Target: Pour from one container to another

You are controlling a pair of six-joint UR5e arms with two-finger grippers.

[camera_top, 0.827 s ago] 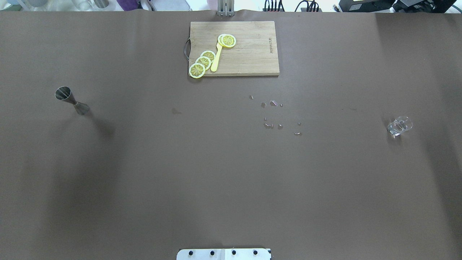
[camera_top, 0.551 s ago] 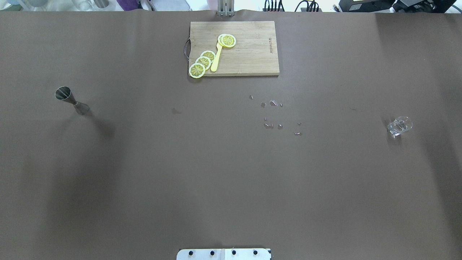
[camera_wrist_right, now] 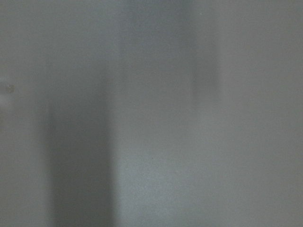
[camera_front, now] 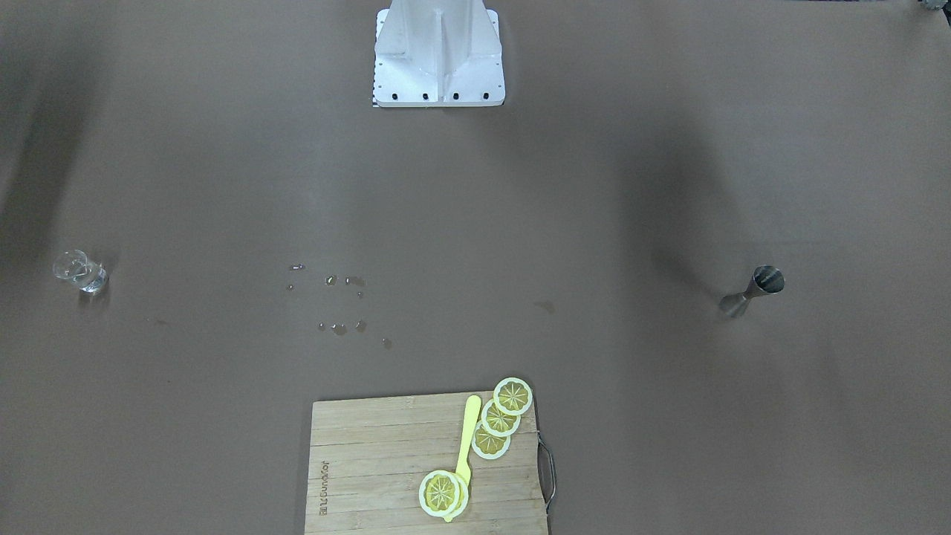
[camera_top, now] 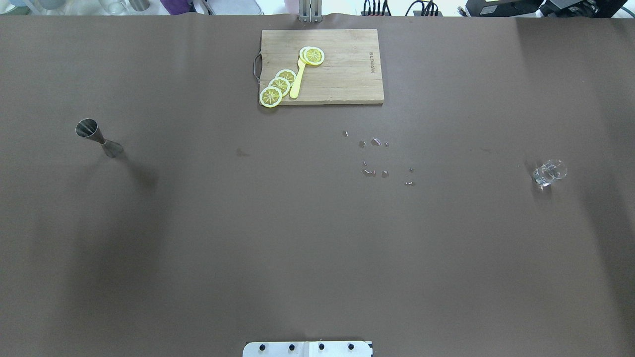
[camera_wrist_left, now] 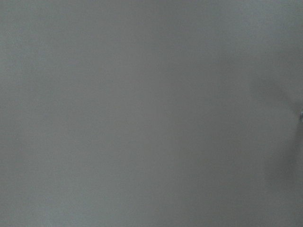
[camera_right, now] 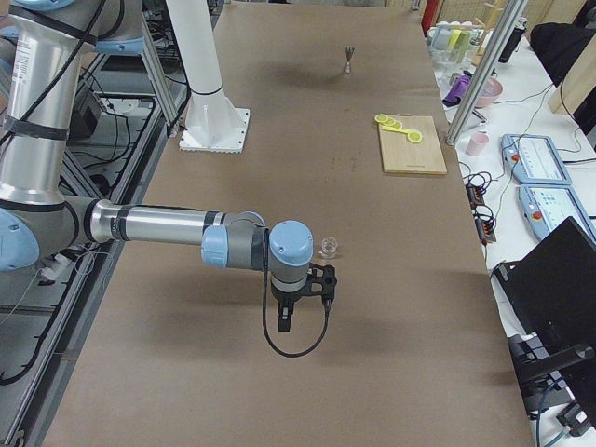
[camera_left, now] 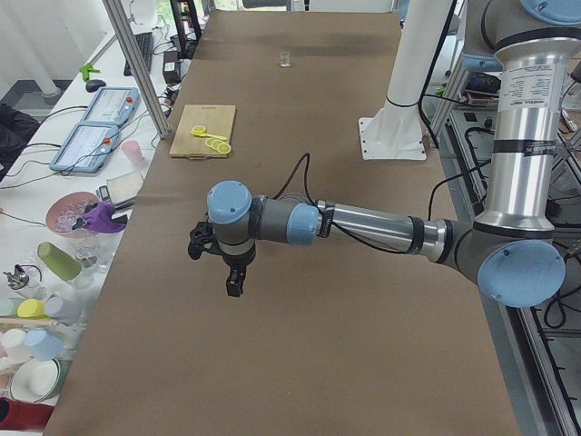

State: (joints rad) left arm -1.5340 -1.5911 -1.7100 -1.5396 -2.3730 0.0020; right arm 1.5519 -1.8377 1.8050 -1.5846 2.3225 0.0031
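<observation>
Nothing on the surface (camera_top: 317,248) has shifted that I can see: the jigger (camera_top: 99,139) and the glass (camera_top: 549,173) sit just where they were. The earlier pictures show neither arm, so any move by the left end effector (camera_left: 234,287) or the right end effector (camera_right: 284,324) can't be judged.

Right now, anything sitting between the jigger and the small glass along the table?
Nothing upright. Only a scatter of what look like droplets lies on the table between the jigger and the glass, nearer the glass. The cutting board sits farther back, off that line.
</observation>
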